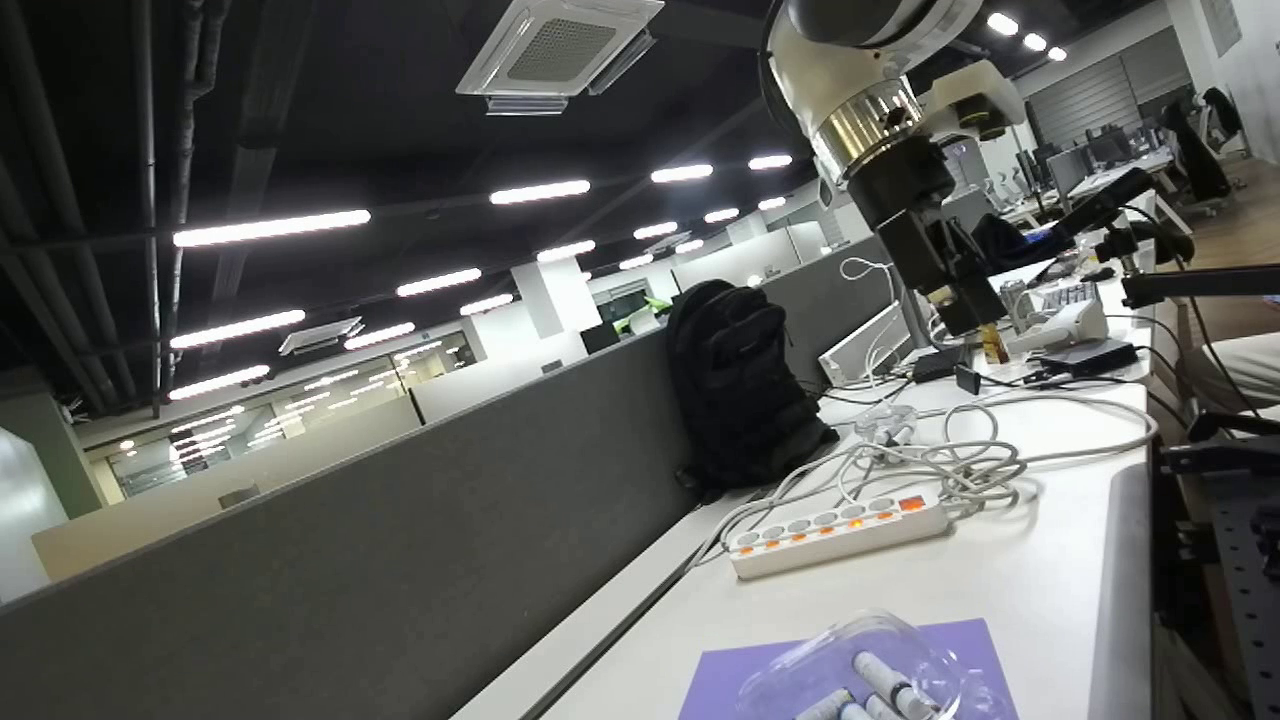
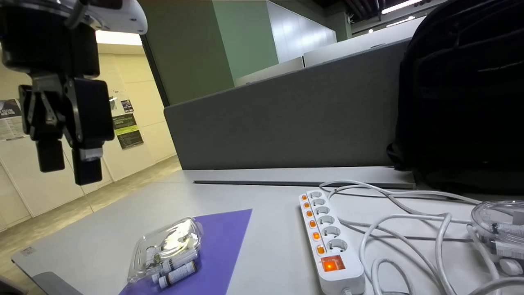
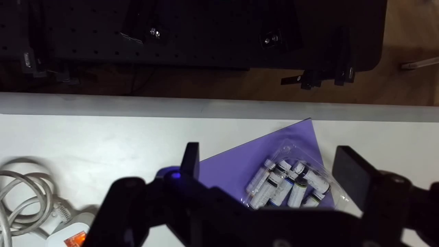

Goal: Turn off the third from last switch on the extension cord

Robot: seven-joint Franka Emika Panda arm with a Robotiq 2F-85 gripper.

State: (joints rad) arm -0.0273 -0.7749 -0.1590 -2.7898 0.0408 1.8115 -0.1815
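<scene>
While the pincer hangs with fingers apart, it and the wrist view's edge hide most of the extension cord beside and below it.

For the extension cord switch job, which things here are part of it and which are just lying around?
Part of the job:
extension cord
its orange switches
claw

Just lying around:
backpack
purple sheet
clear box
small white tubes inside it
round clear tub
tangled white cables, though some may be the cord's own
</scene>
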